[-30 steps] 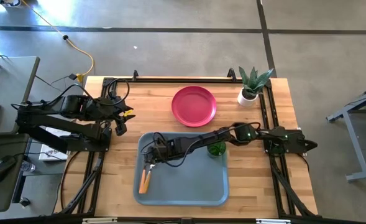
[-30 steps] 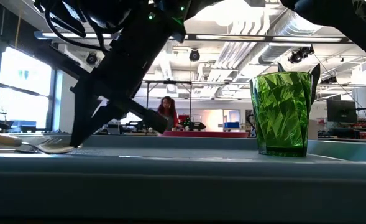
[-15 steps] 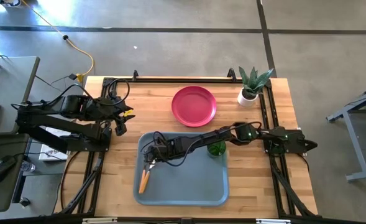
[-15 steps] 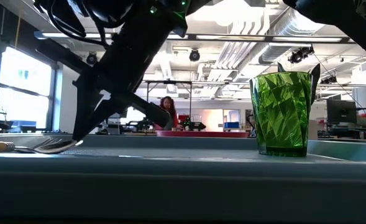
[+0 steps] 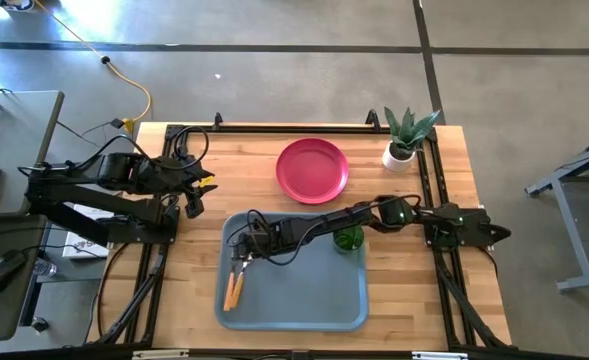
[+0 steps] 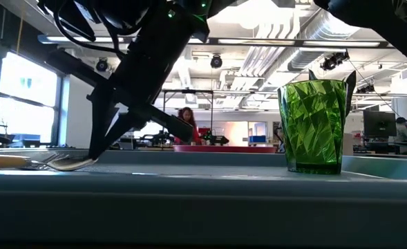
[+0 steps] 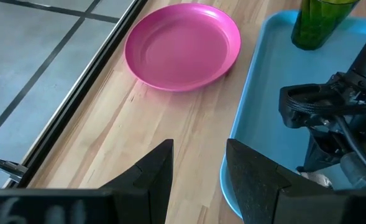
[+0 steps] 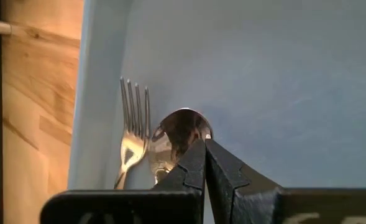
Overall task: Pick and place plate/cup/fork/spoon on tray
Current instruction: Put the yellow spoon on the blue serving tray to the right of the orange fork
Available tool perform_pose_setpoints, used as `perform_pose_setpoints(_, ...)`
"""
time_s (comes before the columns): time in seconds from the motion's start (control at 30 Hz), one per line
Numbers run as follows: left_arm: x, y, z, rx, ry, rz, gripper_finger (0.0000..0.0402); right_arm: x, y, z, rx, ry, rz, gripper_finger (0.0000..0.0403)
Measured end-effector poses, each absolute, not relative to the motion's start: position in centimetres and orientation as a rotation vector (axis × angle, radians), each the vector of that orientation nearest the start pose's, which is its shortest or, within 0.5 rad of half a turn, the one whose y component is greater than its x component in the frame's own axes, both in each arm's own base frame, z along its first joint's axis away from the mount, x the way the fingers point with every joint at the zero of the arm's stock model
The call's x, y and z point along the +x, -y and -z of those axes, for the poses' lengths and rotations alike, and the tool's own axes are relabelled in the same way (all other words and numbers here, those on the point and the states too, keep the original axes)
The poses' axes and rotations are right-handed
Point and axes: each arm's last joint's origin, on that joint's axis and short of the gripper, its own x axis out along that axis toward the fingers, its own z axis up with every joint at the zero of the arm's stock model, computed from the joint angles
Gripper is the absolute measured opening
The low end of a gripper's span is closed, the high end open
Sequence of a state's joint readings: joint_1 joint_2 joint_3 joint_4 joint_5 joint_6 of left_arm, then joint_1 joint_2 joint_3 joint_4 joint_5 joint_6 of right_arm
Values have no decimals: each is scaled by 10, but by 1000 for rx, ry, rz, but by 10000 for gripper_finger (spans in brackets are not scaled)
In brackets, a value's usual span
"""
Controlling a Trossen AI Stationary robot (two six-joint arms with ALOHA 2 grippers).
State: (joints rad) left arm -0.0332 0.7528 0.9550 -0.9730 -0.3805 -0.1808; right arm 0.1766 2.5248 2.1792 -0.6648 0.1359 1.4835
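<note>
The right wrist view shows the right pincer [image 8: 202,163] closed together over the spoon [image 8: 178,138], whose silver bowl lies just beside the one fork [image 8: 132,124] near the tray [image 5: 314,300] wall. From above, one pink plate [image 5: 313,170] sits on the desk [image 5: 234,175] beyond the tray, one green cup [image 5: 349,239] stands in it. The left pincer [image 7: 198,168], fingers apart, waits at the desk's left edge.

You're looking at two matte black jointed arms with loose black cables looped along them; the right arm [image 5: 394,213] has a small green light glowing.
</note>
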Motion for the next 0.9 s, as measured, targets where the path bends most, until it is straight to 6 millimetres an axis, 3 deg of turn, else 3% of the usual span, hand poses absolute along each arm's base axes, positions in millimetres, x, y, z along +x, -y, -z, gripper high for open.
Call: perform_pose_setpoints(0.9,123,-7,-326,-12,-724,-397,140,531,-91,-148,1196,-814,675,0)
